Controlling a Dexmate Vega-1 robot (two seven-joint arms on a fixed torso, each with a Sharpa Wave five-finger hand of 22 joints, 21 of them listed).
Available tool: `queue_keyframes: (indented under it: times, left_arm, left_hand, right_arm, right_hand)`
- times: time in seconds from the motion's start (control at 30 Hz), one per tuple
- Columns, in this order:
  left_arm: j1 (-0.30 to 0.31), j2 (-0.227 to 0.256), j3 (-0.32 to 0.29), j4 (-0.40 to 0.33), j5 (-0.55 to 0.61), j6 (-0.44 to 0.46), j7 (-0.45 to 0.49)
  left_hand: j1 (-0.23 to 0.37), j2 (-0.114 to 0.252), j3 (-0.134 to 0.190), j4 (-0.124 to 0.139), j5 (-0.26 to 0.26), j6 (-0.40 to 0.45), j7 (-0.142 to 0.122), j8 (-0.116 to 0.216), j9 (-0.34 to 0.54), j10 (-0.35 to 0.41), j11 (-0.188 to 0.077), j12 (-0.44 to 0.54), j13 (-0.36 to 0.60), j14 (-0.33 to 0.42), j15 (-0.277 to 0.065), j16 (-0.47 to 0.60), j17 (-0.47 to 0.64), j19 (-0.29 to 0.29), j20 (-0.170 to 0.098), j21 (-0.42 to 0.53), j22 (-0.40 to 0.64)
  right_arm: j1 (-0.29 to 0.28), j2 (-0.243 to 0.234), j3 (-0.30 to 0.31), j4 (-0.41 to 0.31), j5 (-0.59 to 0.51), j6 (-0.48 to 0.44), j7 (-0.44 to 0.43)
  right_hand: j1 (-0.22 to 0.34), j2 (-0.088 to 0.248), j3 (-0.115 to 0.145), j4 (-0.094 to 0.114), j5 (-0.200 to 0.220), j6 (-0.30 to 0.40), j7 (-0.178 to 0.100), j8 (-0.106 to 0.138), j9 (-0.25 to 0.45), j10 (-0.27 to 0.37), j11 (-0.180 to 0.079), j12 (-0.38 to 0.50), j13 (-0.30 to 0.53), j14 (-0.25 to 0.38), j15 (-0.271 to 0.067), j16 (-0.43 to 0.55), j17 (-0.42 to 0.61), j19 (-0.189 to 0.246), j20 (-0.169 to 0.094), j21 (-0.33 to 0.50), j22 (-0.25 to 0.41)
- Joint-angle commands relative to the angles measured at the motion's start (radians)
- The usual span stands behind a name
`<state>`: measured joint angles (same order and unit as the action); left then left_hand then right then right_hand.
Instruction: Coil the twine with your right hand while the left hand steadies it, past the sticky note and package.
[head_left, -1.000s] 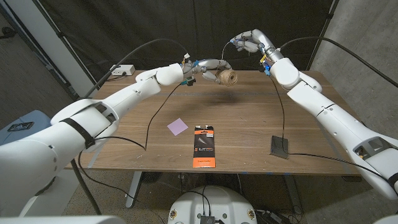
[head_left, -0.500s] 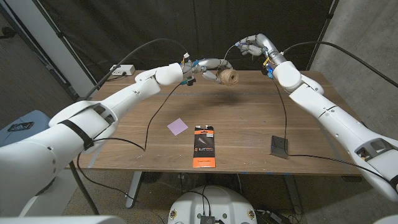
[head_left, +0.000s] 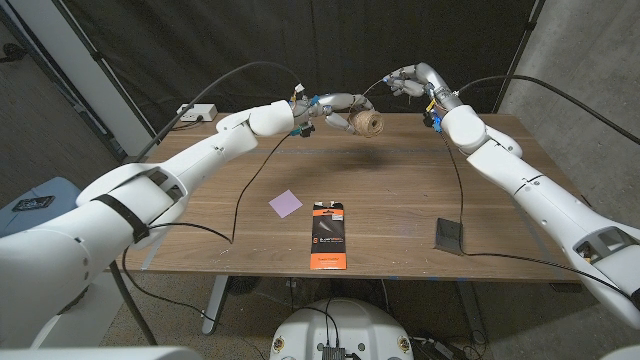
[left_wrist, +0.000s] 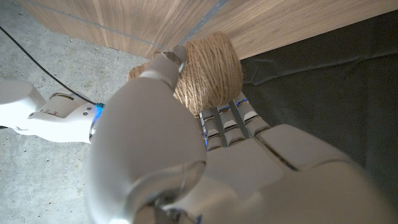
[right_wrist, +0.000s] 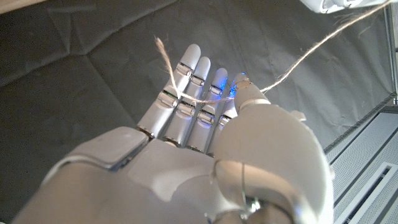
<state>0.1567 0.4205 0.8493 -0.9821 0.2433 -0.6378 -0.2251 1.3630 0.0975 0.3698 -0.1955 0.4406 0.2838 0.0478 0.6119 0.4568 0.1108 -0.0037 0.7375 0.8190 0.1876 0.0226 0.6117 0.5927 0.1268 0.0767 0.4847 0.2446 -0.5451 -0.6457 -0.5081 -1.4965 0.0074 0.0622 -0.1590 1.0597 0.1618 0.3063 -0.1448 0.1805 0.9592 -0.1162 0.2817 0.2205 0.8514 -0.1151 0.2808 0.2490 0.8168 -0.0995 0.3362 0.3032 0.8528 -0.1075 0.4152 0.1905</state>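
My left hand (head_left: 335, 108) holds a ball of brown twine (head_left: 369, 124) in the air above the table's far edge. In the left wrist view the twine ball (left_wrist: 208, 71) sits between the fingers (left_wrist: 227, 121) and the thumb. A loose strand (head_left: 372, 92) runs from the ball up to my right hand (head_left: 405, 81), raised to the right of the ball. In the right wrist view my right hand (right_wrist: 205, 118) pinches the strand (right_wrist: 186, 96) between thumb and fingers; its frayed end sticks out past them. A purple sticky note (head_left: 285, 203) and an orange-and-black package (head_left: 327, 234) lie near the table's front.
A small black pad (head_left: 449, 235) lies at the front right of the wooden table (head_left: 400, 190). Black cables (head_left: 240, 205) cross the tabletop on both sides. A white power strip (head_left: 197, 113) sits at the far left corner. A dark curtain hangs behind.
My right hand has moved to the right and slightly down with the strand. My left hand and the ball have stayed put.
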Motion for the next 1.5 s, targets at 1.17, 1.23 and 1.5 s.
queue_keyframes:
  times: [1.17, 1.23, 1.5]
  left_arm:
    - [-0.001, -0.003, -0.008, -0.003, -0.014, -0.004, -0.021]
    - [-0.001, -0.003, -0.009, -0.003, -0.017, -0.004, -0.023]
    - [-0.001, 0.000, -0.011, -0.009, -0.017, -0.004, -0.027]
  left_hand:
    - [-0.009, 0.014, 0.043, 0.036, 0.009, 0.051, 0.007, 0.008, 0.014, 0.007, -0.001, -0.002, 0.003, 0.010, -0.008, 0.001, 0.013, -0.007, -0.001, 0.015, -0.003]
    - [-0.010, 0.014, 0.043, 0.036, 0.009, 0.047, 0.008, 0.007, 0.014, 0.006, 0.001, -0.002, 0.003, 0.010, -0.009, 0.001, 0.013, -0.007, 0.000, 0.015, -0.003]
    - [-0.009, 0.014, 0.044, 0.035, 0.008, 0.048, 0.007, 0.006, 0.014, 0.005, 0.000, -0.002, 0.004, 0.009, -0.010, 0.001, 0.014, -0.008, -0.002, 0.017, -0.004]
  right_arm:
    - [-0.041, -0.012, -0.010, 0.060, 0.068, -0.062, -0.007]
    - [-0.046, -0.014, -0.009, 0.056, 0.072, -0.068, -0.008]
    - [-0.065, -0.018, -0.006, 0.047, 0.086, -0.077, -0.013]
  right_hand:
    - [0.006, 0.000, 0.003, 0.005, 0.000, 0.023, 0.006, 0.000, 0.004, 0.027, 0.001, -0.005, 0.000, 0.021, -0.125, -0.004, 0.006, -0.002, -0.089, 0.015, 0.002]
    - [0.006, 0.000, 0.003, 0.005, 0.000, 0.022, 0.006, -0.001, 0.004, 0.024, 0.001, -0.007, 0.000, 0.021, -0.125, -0.005, 0.006, -0.003, -0.089, 0.015, 0.002]
    - [0.005, -0.002, 0.003, 0.005, 0.000, 0.016, 0.005, -0.005, 0.004, 0.018, 0.002, -0.012, -0.001, 0.017, -0.123, -0.009, 0.005, -0.008, -0.088, 0.015, 0.002]
